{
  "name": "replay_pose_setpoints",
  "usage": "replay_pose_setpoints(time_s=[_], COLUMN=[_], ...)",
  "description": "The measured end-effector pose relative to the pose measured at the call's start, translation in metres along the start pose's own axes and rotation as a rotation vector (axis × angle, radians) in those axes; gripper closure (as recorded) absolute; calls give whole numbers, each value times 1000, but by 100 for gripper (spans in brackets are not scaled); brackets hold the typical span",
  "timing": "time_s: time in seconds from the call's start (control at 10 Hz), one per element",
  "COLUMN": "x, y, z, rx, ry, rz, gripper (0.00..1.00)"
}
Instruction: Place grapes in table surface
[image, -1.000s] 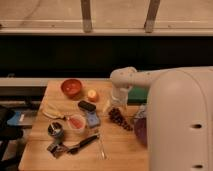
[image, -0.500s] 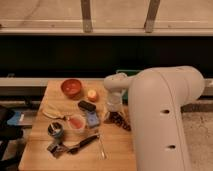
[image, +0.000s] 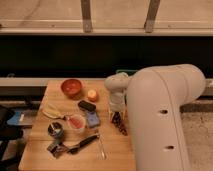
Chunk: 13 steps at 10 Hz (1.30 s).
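Your arm's bulky white housing (image: 162, 117) fills the right of the view and hides that side of the bench (image: 42, 150). Only a corner of a green tray (image: 123, 72) shows behind it. The tool (image: 117, 111) hangs from the wrist over the bench's right part, pointing down. You cannot tell whether it is wide, narrow or gripping. The grapes (image: 119, 125) lie just under it on the wood, and contact between the two is unclear.

To the left sit a blue block (image: 92, 119), a black bar (image: 87, 106) and an orange fruit (image: 92, 95). A red bowl (image: 71, 87) stands near the far edge, its inside unreadable. A pinkish cup (image: 76, 122) and a dark can (image: 55, 130) stand close together.
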Motion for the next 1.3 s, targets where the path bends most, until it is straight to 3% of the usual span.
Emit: replay_pose_setpoints(time_s=[0.3, 0.5, 1.0, 1.1, 1.3], x=[-7, -7, -4, -5, -4], y=[-2, 6, 18, 17, 13], z=[-32, -68, -169, -181, -190], rx=[-24, -42, -105, -110, -110], ry=[-62, -127, -335, -369, -391], rz=[14, 2, -26, -25, -20], gripper=[100, 100, 100, 100, 100])
